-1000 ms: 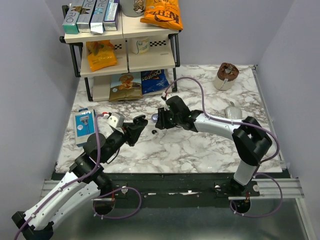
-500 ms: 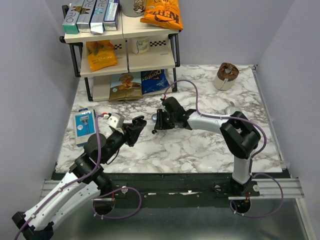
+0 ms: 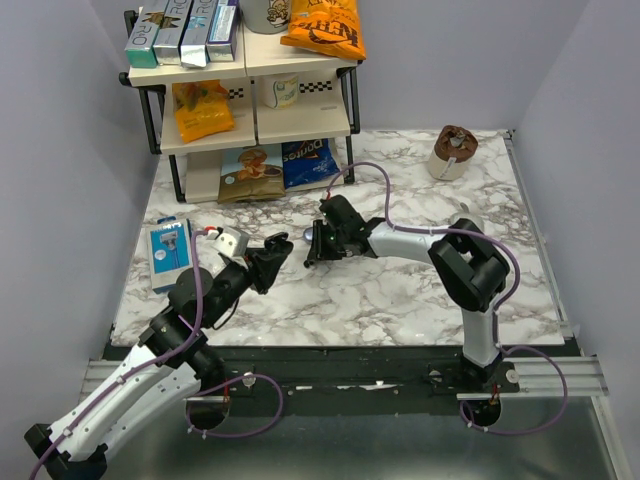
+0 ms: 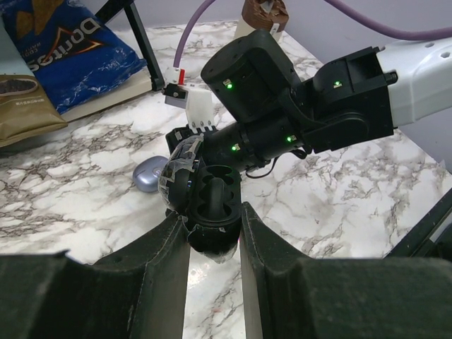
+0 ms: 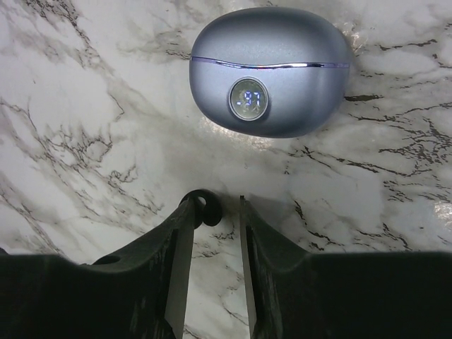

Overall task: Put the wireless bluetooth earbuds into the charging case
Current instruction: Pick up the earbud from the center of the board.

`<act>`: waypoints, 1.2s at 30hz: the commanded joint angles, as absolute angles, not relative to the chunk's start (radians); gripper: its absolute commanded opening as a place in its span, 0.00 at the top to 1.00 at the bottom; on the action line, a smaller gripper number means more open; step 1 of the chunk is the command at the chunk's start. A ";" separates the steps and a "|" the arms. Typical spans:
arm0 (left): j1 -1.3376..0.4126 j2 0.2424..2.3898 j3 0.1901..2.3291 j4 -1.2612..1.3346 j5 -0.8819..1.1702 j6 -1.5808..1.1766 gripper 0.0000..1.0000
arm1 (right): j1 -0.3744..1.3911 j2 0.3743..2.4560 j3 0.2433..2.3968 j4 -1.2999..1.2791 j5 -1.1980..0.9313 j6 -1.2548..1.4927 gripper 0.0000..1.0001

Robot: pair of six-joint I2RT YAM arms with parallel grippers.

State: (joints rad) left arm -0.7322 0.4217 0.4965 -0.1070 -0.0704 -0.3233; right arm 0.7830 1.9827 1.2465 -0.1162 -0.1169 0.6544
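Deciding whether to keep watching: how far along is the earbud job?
Done: the left gripper clamps the open black charging case, which looks empty. In hand: the right gripper brackets one earbud on the marble, jaws not yet shut. Left: lifting and seating it, then the second earbud, which I cannot find here.

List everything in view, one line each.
black case: 1, clear lid open, in left gripper
earbud: 1 visible, black, tabletop, between fingers of right gripper
grey-blue case: 1, closed, tabletop beyond earbud
rack: 1, black frame, far left
boxes: several, teal and silver, rack top
mugs: 2, white, rack
snack bags: 4, orange, brown, blue, rack
blue pack: 1, tabletop, left edge
brown-topped cup: 1, far right
left gripper: black, shut on black case
right gripper: black, open
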 commanded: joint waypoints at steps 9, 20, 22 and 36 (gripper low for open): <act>-0.727 0.426 0.483 -0.091 -0.072 -0.324 1.00 | 0.775 2.022 1.258 -0.144 -0.129 0.670 0.68; -0.727 0.434 0.482 -0.080 -0.058 -0.327 1.00 | 0.795 1.999 1.184 -0.104 -0.155 0.686 0.70; -0.727 0.433 0.482 -0.080 -0.055 -0.328 1.00 | 0.804 1.994 1.181 -0.104 -0.155 0.689 0.69; -0.727 0.431 0.479 -0.072 -0.043 -0.334 1.00 | 0.819 1.974 1.157 -0.103 -0.135 0.706 0.82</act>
